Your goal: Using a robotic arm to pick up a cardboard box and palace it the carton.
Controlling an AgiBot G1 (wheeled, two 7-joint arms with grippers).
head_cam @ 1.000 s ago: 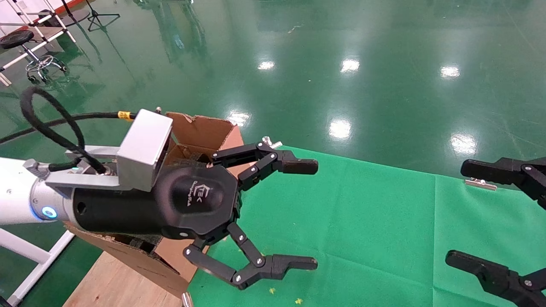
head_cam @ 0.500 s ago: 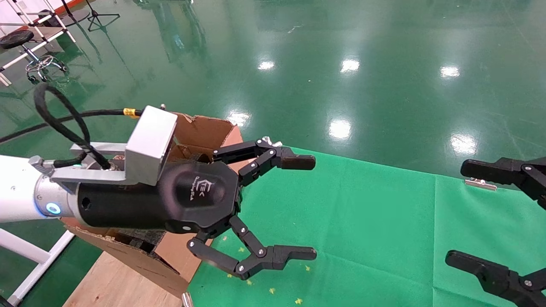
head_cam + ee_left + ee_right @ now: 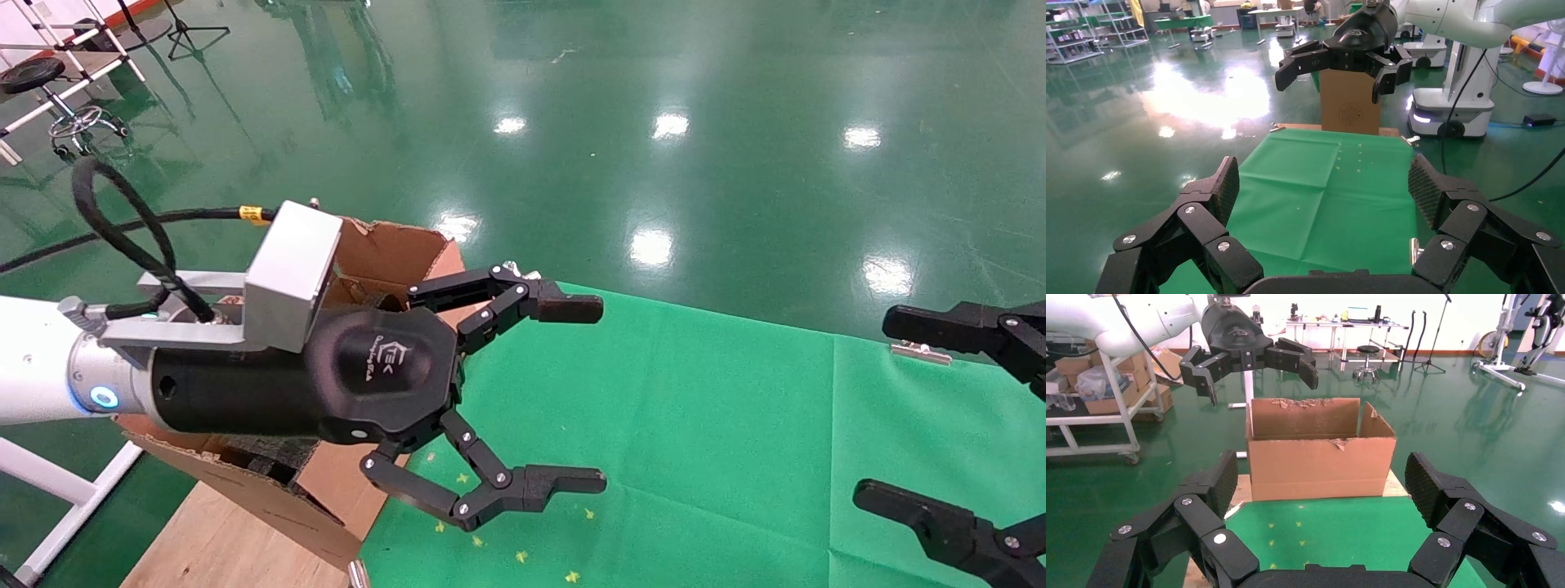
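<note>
Head view: black linkage fingers [image 3: 572, 309] of the left gripper [image 3: 584, 396] spread wide, empty, above one green cloth [image 3: 695, 425]. Behind stands one large brown torn-edged carton [image 3: 1318, 459]. Right gripper [image 3: 915, 412] likewise agape.

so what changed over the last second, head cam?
The left gripper drifted slightly toward the green cloth and a little lower, jaws open and empty throughout. Nothing was grasped or released. The carton and right gripper stayed put.
</note>
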